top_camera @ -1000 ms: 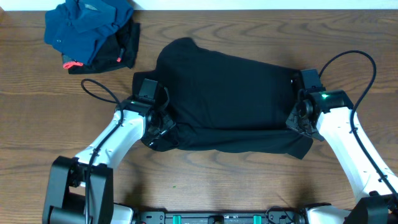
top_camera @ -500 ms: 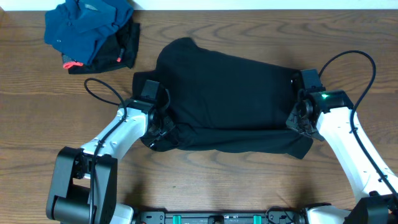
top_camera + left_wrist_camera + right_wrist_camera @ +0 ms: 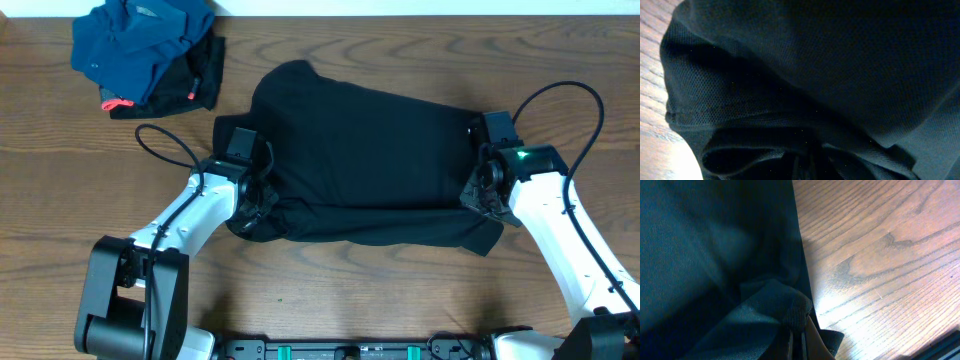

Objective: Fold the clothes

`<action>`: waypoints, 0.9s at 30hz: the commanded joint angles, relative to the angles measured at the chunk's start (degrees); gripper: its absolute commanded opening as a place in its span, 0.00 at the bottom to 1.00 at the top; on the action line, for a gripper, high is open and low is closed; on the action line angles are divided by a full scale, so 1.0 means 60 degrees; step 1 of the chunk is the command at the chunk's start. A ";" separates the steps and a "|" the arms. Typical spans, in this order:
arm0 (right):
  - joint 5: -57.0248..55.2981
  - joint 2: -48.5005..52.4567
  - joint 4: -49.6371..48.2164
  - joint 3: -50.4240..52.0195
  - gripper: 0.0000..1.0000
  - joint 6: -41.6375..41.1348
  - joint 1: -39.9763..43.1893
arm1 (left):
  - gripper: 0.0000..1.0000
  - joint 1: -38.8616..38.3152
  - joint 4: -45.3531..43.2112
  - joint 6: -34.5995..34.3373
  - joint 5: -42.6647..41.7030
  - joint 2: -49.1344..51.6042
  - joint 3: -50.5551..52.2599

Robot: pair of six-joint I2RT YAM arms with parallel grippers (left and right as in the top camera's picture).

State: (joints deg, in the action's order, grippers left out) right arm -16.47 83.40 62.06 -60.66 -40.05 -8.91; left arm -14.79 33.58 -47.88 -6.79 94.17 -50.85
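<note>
Black shirt (image 3: 360, 150) spread on table (image 3: 60, 200). The right gripper (image 3: 480, 195) is clamped on its right hem. The left gripper (image 3: 252, 205) is buried in fabric, can't tell its state. Blue pile (image 3: 140, 45) far left.

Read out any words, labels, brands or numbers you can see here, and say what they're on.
None can be read.
The black shirt is plain.
The blue clothes show only a pale patch, too small to read.
</note>
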 commanded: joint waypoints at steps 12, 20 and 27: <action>-0.0142 -0.0149 0.0033 0.0004 0.01 0.0080 0.0062 | 0.06 -0.0015 0.0175 0.0630 0.0248 -0.0820 -0.0018; -0.0153 -0.0153 0.0463 0.0004 0.01 -0.0168 0.0062 | 0.06 -0.0015 0.0867 0.0798 0.0612 -0.2648 -0.0018; -0.0871 -0.0153 0.0780 0.0004 0.01 -0.0736 0.0066 | 0.06 -0.0015 0.0525 0.0798 0.1228 -0.2954 -0.0018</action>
State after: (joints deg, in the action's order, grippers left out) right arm -17.54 83.40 66.67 -60.66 -41.98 -8.91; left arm -14.79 37.78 -43.86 -2.94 76.38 -50.85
